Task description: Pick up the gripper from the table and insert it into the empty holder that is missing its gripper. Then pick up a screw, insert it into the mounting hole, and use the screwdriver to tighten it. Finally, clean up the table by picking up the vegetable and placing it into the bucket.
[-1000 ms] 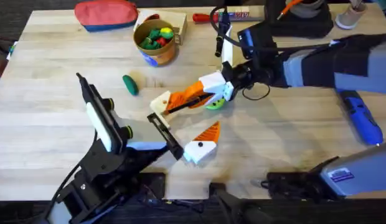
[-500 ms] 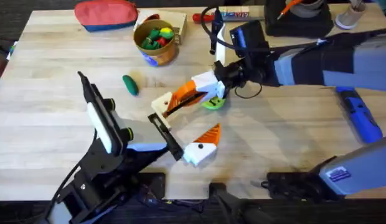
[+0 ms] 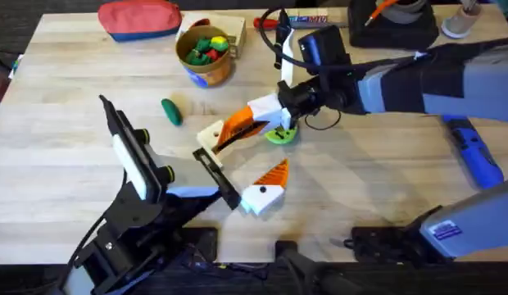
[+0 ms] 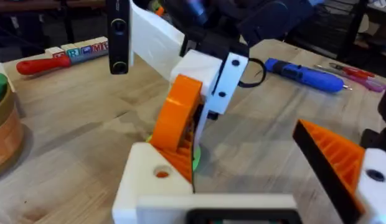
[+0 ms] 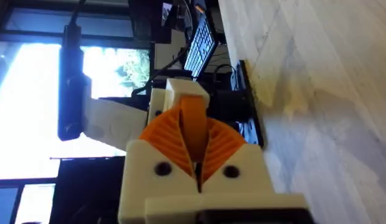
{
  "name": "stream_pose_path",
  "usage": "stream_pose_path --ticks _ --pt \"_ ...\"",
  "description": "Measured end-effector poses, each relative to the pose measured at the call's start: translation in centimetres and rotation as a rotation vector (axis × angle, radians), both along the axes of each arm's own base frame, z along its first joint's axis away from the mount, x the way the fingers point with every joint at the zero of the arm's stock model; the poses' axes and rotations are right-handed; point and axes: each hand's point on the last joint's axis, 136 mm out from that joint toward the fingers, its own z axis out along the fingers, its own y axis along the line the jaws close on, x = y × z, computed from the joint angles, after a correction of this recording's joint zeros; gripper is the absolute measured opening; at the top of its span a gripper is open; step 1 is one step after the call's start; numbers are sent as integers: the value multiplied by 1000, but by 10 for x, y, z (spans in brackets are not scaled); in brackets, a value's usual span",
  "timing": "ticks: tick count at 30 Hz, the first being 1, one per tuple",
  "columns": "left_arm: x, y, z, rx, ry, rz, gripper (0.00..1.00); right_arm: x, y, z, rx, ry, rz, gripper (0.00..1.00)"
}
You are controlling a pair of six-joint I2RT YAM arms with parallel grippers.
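My right gripper [image 3: 260, 117] is shut on the orange gripper [image 3: 238, 127], pressing its tip against the plain white holder [image 3: 210, 136]. The holder sits at one end of my left gripper [image 3: 242, 162], whose jaws stand wide open. The other end carries a white block with an orange wedge [image 3: 269, 188]. In the left wrist view the orange gripper [image 4: 177, 118] leans tilted on the holder [image 4: 149, 183]. In the right wrist view the white fingers [image 5: 149, 174] clamp the orange gripper [image 5: 194, 127]. The green vegetable [image 3: 171, 111] lies left of them, below the bucket [image 3: 205, 67]. The blue screwdriver [image 3: 475, 156] lies far right.
A lime-green disc [image 3: 280, 136] lies under the right gripper. A red pouch [image 3: 139, 18] and a red-handled screwdriver [image 3: 266, 23] lie along the back edge. The bucket holds several toy vegetables. Bare wood stretches across the front right.
My right gripper has carried the orange gripper a little left and back, closer onto the holder. The left arm has stayed where it was.
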Motion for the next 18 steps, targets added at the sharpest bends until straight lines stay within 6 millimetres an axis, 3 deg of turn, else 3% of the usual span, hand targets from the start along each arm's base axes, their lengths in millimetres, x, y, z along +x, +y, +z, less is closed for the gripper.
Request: stream_pose_path --ticks 5,10,14,18 --pt "0 0 0 -3 4 2 987 0 0 0 8 -22 3 6" --pt "1 1 0 -16 22 13 987 -1 1 0 15 -39 7 75" --pt "0 0 0 -20 27 4 988 -4 2 1 29 -53 24 163" --pt "-3 -2 0 -21 27 -17 986 -21 10 3 49 -53 84 288"
